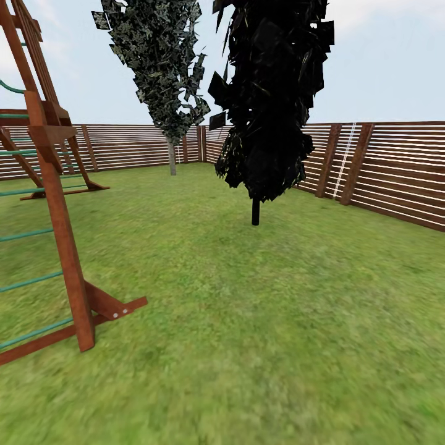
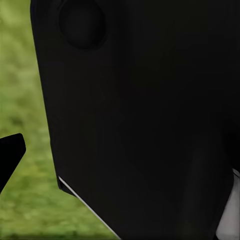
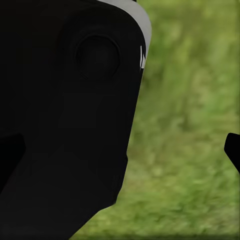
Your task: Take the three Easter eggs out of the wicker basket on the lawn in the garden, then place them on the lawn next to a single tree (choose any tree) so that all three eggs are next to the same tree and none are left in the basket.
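Green lawn stretches ahead to two dark cone-shaped trees and the slat fence, with basket and eggs unseen, so neither arm is nearer, and both claws' states cannot be told.

Cutting off the wooden climbing frame at the head view's left edge, and both dark trees' crowns at the top. Blocking most of each wrist view with a black robot body; blurring the lawn behind. Leaving finger spacing undeterminable.
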Controlling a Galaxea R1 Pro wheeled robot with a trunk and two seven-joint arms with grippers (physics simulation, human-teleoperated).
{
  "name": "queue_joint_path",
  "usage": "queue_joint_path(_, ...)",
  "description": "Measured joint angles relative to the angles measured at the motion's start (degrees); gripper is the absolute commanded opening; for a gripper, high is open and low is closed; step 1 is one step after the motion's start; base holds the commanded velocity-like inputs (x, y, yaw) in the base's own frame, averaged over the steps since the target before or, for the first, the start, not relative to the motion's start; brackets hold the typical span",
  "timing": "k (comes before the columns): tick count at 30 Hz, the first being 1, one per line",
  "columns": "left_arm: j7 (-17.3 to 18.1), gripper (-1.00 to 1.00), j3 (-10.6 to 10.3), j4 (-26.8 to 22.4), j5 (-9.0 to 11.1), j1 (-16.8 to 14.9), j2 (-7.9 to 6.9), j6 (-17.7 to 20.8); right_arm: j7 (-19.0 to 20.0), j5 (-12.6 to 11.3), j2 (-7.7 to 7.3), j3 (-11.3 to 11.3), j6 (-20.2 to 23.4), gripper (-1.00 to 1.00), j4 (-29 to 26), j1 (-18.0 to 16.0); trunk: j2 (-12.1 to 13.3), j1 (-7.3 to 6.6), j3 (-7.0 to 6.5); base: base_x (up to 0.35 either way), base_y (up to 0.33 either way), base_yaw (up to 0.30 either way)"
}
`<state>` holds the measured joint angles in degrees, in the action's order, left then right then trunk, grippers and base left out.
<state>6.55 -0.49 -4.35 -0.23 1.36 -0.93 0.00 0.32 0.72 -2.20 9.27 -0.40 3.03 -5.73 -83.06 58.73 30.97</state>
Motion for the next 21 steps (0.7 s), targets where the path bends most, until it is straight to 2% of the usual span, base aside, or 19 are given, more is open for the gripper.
queue_joint_path(21, 0.0, 1.00, 0.0, 0.0, 0.0, 0.0, 0.02, 0.0, 0.0, 0.0, 0.00, 0.0, 0.0, 1.00, 0.0, 0.0, 0.0, 0.00, 0.00, 0.000, 0.000, 0.000)
